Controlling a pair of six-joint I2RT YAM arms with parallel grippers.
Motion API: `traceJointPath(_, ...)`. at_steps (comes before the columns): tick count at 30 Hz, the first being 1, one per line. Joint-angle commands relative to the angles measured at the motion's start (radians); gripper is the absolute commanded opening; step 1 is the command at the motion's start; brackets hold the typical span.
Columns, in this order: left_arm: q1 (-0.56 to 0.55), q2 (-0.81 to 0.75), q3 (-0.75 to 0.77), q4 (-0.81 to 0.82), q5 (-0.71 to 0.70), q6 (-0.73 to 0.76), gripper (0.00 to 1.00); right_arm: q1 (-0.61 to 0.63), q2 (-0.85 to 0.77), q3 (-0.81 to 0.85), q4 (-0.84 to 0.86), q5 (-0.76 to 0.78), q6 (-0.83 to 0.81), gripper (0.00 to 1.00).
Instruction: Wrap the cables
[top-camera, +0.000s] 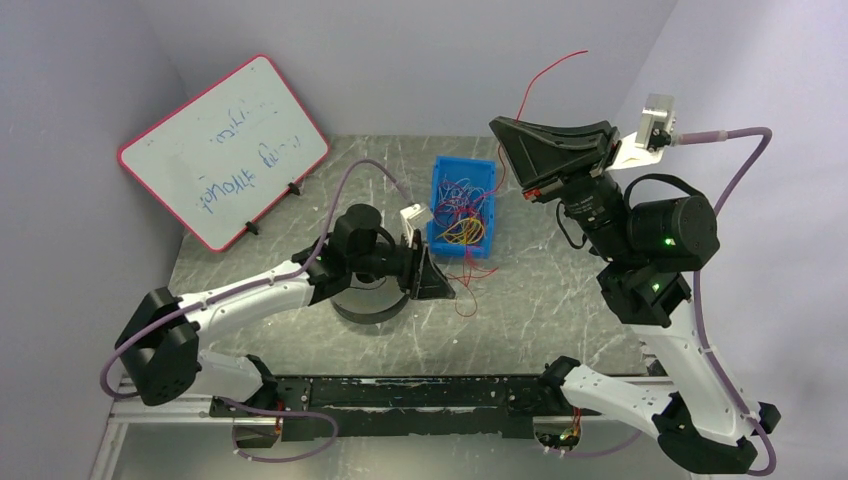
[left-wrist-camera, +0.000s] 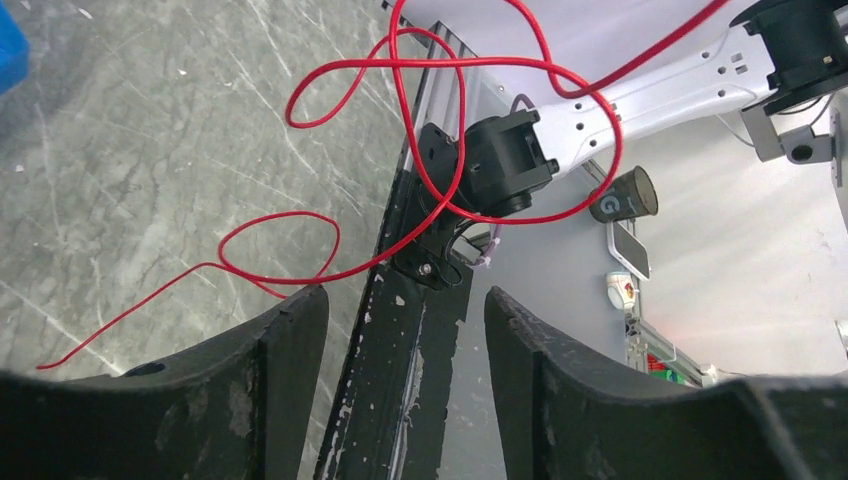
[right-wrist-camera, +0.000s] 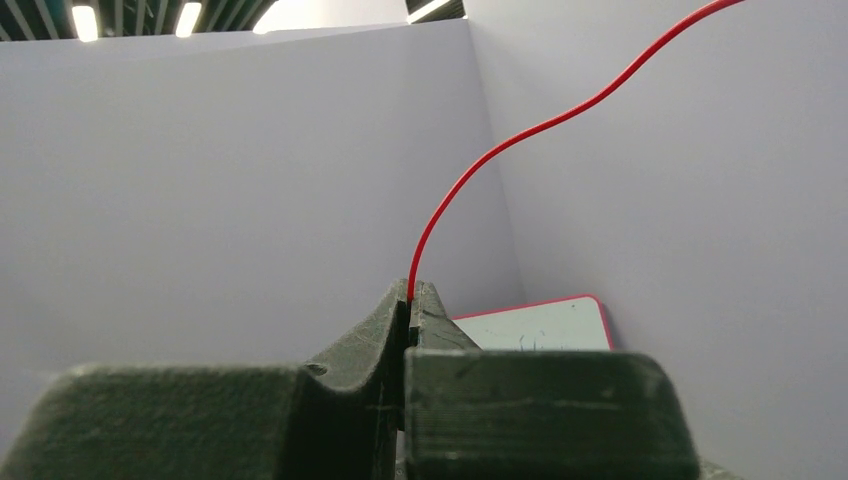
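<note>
Thin red, yellow and purple cables (top-camera: 460, 212) lie tangled in a blue bin (top-camera: 440, 172). My right gripper (top-camera: 497, 125) is raised beside the bin's far right corner. It is shut on one red cable (right-wrist-camera: 500, 150), whose free end curves up past the back wall (top-camera: 560, 62). The rest of that cable hangs down and loops on the table (top-camera: 468, 290). My left gripper (top-camera: 447, 288) is open and empty, well above the table by the bin's near edge. In the left wrist view the red loops (left-wrist-camera: 300, 215) lie just beyond its fingers (left-wrist-camera: 270, 370).
A red-framed whiteboard (top-camera: 225, 150) leans at the back left; it also shows in the right wrist view (right-wrist-camera: 540, 325). A black round object (top-camera: 365, 308) sits under the left arm. A black rail (top-camera: 420, 392) runs along the table's near edge.
</note>
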Motion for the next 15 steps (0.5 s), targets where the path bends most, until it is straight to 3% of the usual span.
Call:
traceJointPath(1, -0.029, 0.035, 0.002, 0.105, 0.024, 0.008, 0.65, 0.004, 0.0, 0.027, 0.042, 0.002, 0.02, 0.0)
traceJointPath(8, -0.053, 0.031, 0.004, 0.104, -0.01, 0.09, 0.7, 0.005, -0.003, 0.034, 0.034, -0.01, 0.018, 0.0)
traceJointPath(15, -0.063, -0.036, 0.011, -0.022, -0.107, 0.259, 0.73, 0.005, 0.001, 0.055, 0.028, -0.017, 0.013, 0.0)
